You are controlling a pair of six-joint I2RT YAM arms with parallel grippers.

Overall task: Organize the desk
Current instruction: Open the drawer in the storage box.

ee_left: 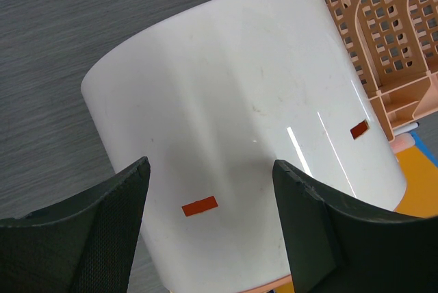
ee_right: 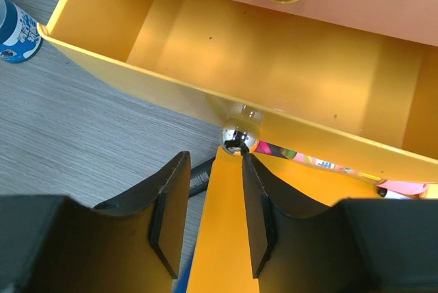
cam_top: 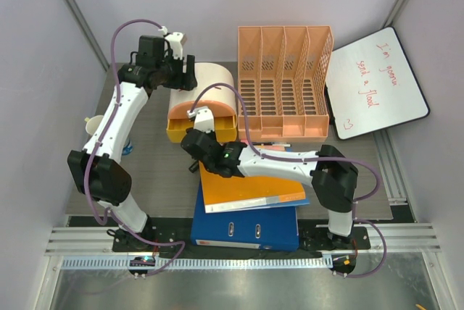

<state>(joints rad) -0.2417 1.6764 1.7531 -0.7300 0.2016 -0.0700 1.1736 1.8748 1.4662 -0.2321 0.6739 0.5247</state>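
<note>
On the dark grey desk (cam_top: 156, 172) stands a small drawer cabinet with a rounded white top (cam_top: 206, 82). Its yellow drawer (cam_top: 181, 132) is pulled out and looks bare inside (ee_right: 274, 67). My left gripper (ee_left: 211, 166) hangs open over the far left of the white top (ee_left: 239, 101), both fingers above it. My right gripper (ee_right: 213, 163) is open, with its fingertips just short of the drawer's chrome knob (ee_right: 239, 137). It holds nothing, and the orange folder (ee_right: 233, 238) shows through the gap.
The orange folder (cam_top: 250, 187) lies on a blue binder (cam_top: 246, 227) at the front. A peach file organizer (cam_top: 283, 85) stands at the back, with a whiteboard (cam_top: 373, 82) to its right. A blue and white bottle (ee_right: 17, 33) lies left of the drawer.
</note>
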